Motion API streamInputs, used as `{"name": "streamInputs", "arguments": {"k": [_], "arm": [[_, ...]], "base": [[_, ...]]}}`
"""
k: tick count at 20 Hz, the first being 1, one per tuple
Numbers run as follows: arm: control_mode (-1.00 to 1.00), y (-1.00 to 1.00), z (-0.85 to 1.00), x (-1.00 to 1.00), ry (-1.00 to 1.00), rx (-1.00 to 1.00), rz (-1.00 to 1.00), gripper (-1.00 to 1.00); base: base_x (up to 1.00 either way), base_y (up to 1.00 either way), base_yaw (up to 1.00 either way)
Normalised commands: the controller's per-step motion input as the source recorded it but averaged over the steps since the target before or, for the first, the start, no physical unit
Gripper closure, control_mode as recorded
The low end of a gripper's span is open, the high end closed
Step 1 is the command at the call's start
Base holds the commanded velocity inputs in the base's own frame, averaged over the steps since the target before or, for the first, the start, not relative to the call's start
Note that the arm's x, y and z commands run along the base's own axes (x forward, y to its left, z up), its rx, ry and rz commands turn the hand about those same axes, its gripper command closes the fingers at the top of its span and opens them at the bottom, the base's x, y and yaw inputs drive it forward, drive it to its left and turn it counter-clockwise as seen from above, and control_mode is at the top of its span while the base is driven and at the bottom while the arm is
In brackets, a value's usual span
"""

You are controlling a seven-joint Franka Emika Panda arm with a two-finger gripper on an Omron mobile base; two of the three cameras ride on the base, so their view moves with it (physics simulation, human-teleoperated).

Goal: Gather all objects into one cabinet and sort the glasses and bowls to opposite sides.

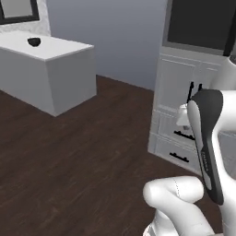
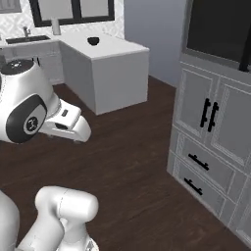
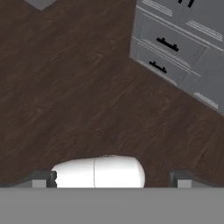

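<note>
A small dark bowl [image 1: 33, 42] [image 2: 93, 40] sits on the white counter [image 1: 55, 48] [image 2: 115, 49] far across the room; its colour is black. My gripper [image 3: 113, 178] hangs open over the dark wood floor and holds nothing, with its fingertips [image 3: 43, 178] wide apart. In the right base view the hand [image 2: 68, 125] sits low at the left, well away from the counter. The glasses are out of view.
A tall grey unit [image 1: 184, 92] [image 2: 211, 127] stands at the right, with doors, drawers with short black handles [image 3: 167, 43] and a dark panel [image 2: 220, 24] above. A sink [image 2: 27, 39] lies at the back left. Open wood floor [image 1: 83, 152] lies between the unit and the counter.
</note>
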Motion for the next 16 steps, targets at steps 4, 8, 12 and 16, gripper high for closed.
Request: {"name": "streamInputs", "arguments": {"k": [4,8,12,16], "arm": [[1.0,0.0,0.0,0.0,0.0,0.0,0.0,-1.0],[1.0,0.0,0.0,0.0,0.0,0.0,0.0,-1.0],[1.0,0.0,0.0,0.0,0.0,0.0,0.0,-1.0],[1.0,0.0,0.0,0.0,0.0,0.0,0.0,-1.0]], "base": [[0.27,0.35,-0.62],[0.28,0.38,-0.61],[0.32,0.39,-0.61],[0.33,0.37,-0.59]]}}
